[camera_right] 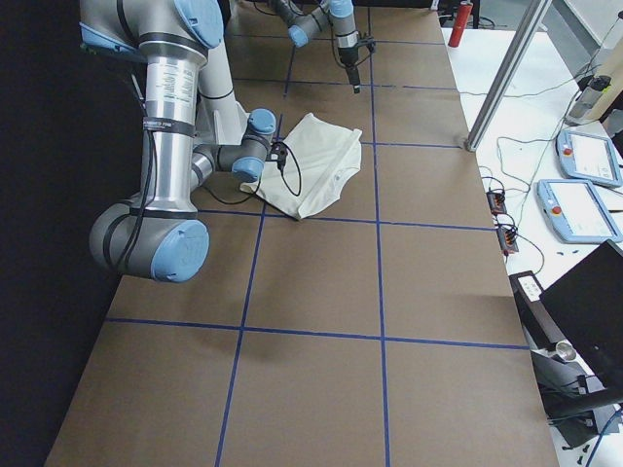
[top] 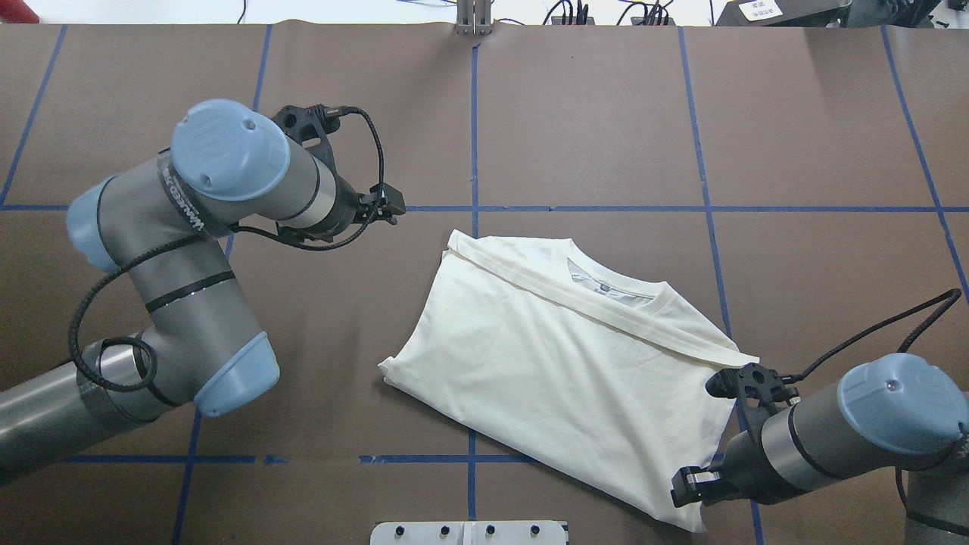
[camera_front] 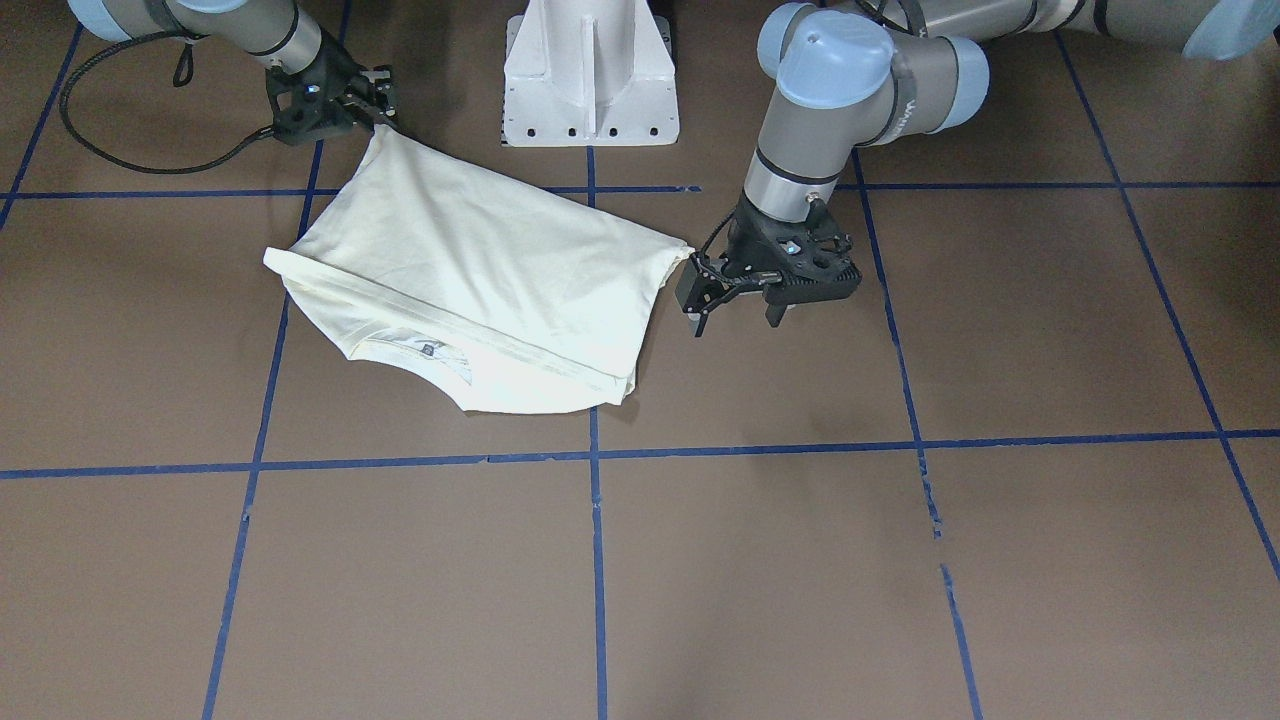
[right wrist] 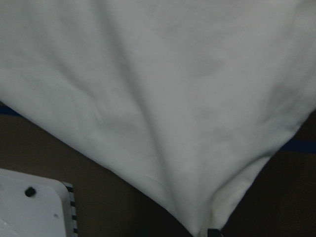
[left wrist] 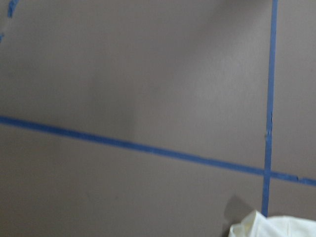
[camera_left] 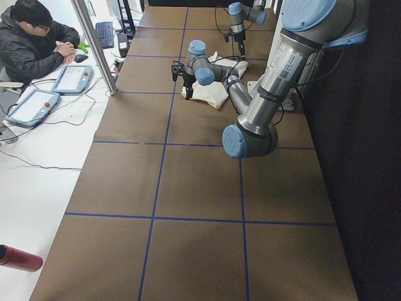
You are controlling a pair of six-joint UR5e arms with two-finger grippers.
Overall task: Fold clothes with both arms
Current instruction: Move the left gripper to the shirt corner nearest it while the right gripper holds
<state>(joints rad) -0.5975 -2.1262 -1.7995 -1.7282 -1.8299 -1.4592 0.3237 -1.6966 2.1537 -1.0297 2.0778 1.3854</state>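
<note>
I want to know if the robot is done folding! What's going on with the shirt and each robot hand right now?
T-shirt: folded over, plain side up, collar label showing.
Right gripper: fingers partly open and opening at the T-shirt's corner nearest the robot's base.
Left gripper: fingers open, holding nothing, just beside another corner of the T-shirt.

T-shirt: plain cream-white
Worktop: brown, blue gridlines
Arms: grey, light-blue caps
Pedestal: white
</note>
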